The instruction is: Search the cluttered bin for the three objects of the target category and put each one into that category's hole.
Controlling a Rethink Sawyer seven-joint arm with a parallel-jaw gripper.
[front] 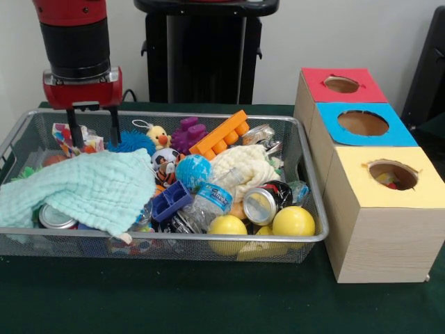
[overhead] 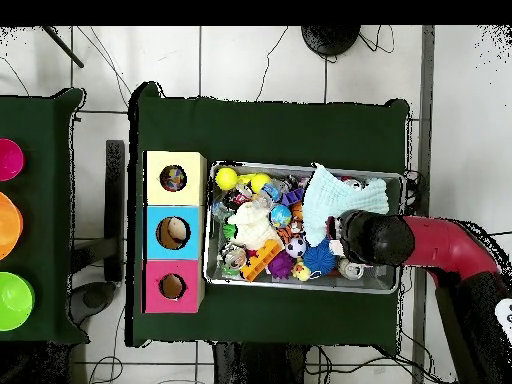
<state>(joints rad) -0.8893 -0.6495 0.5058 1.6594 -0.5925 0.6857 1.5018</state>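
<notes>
The silver wire-mesh bin (front: 311, 182) is full of clutter; it also shows in the overhead view (overhead: 398, 232). A white polka-dot cloth (front: 64, 135) lies in its far left corner, partly hidden behind the mint-green cloth (front: 83, 188). My gripper (front: 93, 133) is open and empty, with its fingers (front: 115, 129) lowered into that corner and the left one against the polka-dot cloth. In the overhead view the arm's head (overhead: 375, 238) hides the gripper. The yellow-topped box (front: 379, 209) stands nearest at the right, and something multicoloured shows inside its hole (front: 393, 174).
The blue-topped box (front: 389, 136) and the red-topped box (front: 320, 87) stand behind the yellow one. The bin also holds a cream cloth (front: 243, 170), two yellow balls (front: 293, 221), cans (front: 261, 205), an orange brick (front: 221, 136) and a blue ball (front: 193, 170).
</notes>
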